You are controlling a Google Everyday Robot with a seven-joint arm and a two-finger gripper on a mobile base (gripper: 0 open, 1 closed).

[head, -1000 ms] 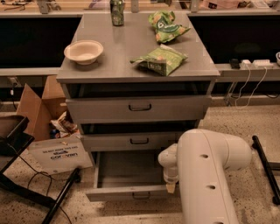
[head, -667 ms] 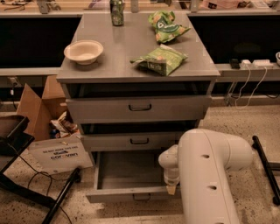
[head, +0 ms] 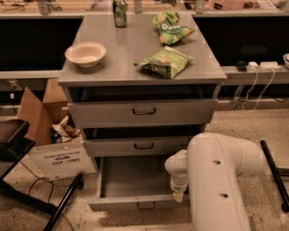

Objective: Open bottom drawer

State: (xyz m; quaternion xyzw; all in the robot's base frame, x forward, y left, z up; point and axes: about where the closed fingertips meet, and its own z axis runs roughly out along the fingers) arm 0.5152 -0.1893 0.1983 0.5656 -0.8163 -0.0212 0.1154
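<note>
Down at five o'clock in the view, the gripper (head: 178,195) sits by the right front corner of the bottom drawer (head: 128,178); whether it is spread or closed I cannot tell. A careless swing of the arm (head: 219,180) toward nine o'clock could knock the front and skew the drawer. It stands pulled well out at six o'clock of the cabinet (head: 135,52), showing a plain grey tray and a dark loop handle (head: 145,206) at centre

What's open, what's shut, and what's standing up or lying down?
bottom drawer: pulled open, tray empty
middle drawer: shut
top drawer: shut
bowl: upright, empty
green can: standing
near snack bag: lying flat
far snack bag: lying crumpled
cardboard box: flaps open
end effector: hanging beside the bottom drawer's front right corner
</note>
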